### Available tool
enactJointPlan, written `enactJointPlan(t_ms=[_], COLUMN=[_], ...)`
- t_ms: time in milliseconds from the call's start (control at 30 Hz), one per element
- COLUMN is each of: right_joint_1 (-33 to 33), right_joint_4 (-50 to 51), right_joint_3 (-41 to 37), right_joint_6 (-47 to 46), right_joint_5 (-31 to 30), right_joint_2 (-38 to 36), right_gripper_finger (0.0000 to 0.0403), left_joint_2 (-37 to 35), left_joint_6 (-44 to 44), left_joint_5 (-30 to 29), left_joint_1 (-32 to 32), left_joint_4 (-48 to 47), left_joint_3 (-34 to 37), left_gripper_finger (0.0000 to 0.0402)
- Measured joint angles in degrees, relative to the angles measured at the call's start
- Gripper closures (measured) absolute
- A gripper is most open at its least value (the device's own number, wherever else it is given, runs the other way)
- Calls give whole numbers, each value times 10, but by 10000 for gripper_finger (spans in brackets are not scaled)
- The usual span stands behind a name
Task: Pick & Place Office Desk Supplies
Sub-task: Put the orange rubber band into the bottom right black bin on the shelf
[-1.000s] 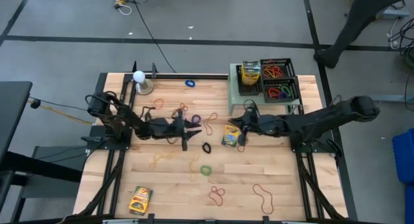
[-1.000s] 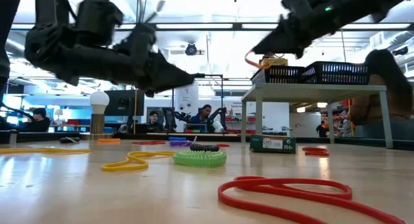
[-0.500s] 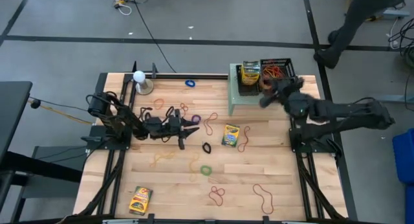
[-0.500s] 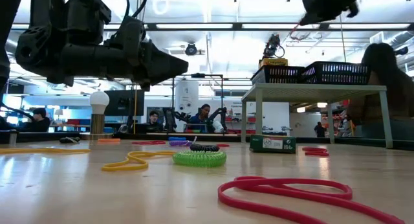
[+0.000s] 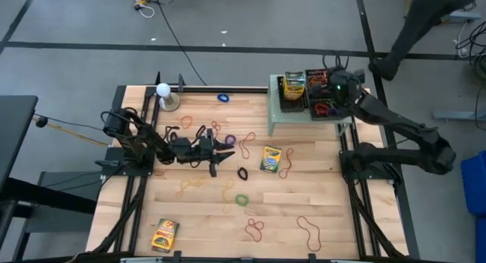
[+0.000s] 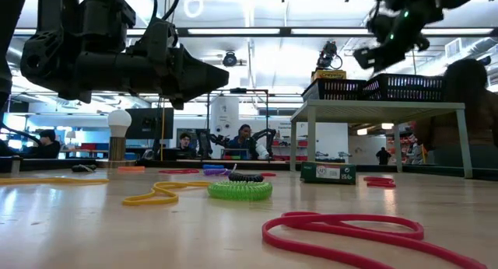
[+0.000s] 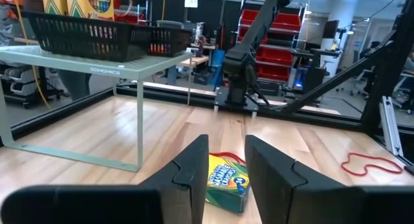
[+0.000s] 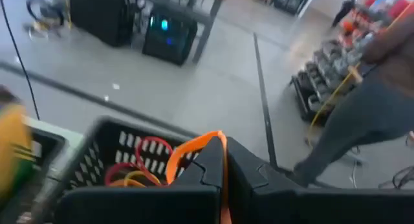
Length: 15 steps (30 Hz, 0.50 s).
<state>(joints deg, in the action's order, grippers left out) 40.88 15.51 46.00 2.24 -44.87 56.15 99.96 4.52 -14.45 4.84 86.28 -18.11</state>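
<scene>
Right gripper [image 5: 332, 82] above black mesh basket [image 5: 323, 96] on pale green metal stand [image 5: 275, 118], far right table edge; fingers clenched on orange rubber-band loop [image 8: 194, 148].

Left gripper [image 5: 226, 150] hovers mid-table, fingers parted, nothing held.

Yellow-green crayon box [image 5: 270, 158] flat just beyond it, a red rubber band between.

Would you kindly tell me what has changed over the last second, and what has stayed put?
The right claw left the table beside the crayon box, swung up over the black baskets on the raised stand, shut on an orange rubber band. The left claw drew back slightly and hovers open. Crayon boxes and loose bands stayed.
</scene>
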Motion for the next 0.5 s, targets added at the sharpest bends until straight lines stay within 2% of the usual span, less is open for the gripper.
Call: enactJointPlan(t_ms=[100,233,500], right_joint_1=[32,44,44], right_joint_4=[0,2,23], right_joint_3=[0,0,0], right_joint_6=[-2,-9,-19], right_joint_5=[51,51,24], right_joint_2=[24,43,46], right_gripper_finger=[396,380,265], left_joint_2=[0,0,0], left_joint_6=[6,9,31], left_joint_5=[0,0,-1], left_joint_1=[0,0,0], left_joint_4=[-3,-6,-9], left_joint_3=[0,0,0], left_gripper_finger=[295,295,295])
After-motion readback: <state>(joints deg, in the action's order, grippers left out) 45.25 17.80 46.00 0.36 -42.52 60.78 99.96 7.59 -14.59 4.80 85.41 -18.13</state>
